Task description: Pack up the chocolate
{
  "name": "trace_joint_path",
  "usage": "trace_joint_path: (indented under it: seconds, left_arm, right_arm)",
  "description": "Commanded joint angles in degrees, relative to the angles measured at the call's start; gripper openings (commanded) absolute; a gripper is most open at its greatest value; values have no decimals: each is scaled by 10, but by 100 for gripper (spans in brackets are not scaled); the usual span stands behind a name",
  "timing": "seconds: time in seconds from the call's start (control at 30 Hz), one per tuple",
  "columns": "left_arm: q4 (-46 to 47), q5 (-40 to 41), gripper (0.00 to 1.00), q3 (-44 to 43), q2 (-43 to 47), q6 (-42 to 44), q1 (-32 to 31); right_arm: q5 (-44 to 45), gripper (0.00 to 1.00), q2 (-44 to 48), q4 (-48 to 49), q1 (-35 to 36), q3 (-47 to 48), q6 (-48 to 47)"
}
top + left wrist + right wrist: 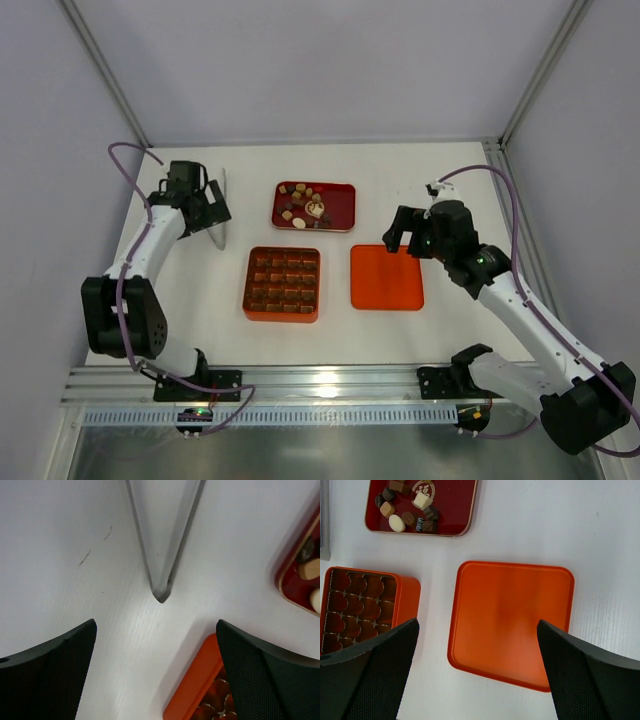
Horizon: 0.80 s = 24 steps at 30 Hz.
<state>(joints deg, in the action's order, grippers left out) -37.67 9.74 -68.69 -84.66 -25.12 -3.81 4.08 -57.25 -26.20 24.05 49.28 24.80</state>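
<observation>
While left gripper (155, 625) and right gripper (477, 625) gape wide, empty, you see box (283, 284) unfilled, chocolate (303, 205) in tray (340, 207): packing unstarted.

My right fingers (365, 680) were matt black with a fine dotted grain. The orange lid (510, 620) was smooth, softly shiny. The red tray (455, 510) was glossy, its rim metallic. The white table (580, 530) looked matt and faintly ribbed. The grey pointed tool (162, 530) looked like dull metal.

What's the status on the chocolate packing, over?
Left pincer open over grey tool; right pincer open over orange lid. Chocolates all in red tray; orange box empty, uncovered. Nothing blocking it.
</observation>
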Motion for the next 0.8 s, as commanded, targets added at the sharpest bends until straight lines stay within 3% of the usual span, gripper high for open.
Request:
trace_joint_path:
  seconds: [0.0, 0.33, 0.77]
  left_arm:
    - [30, -71, 100, -41, -58, -1, 36]
    - [66, -26, 100, -118, -203, 40, 55]
    - [121, -30, 99, -147, -298, 65, 53]
  right_arm:
    - [-21, 100, 0, 18, 4, 7, -10]
    - [-34, 100, -12, 27, 4, 4, -6]
    - [-33, 100, 2, 38, 4, -8, -1]
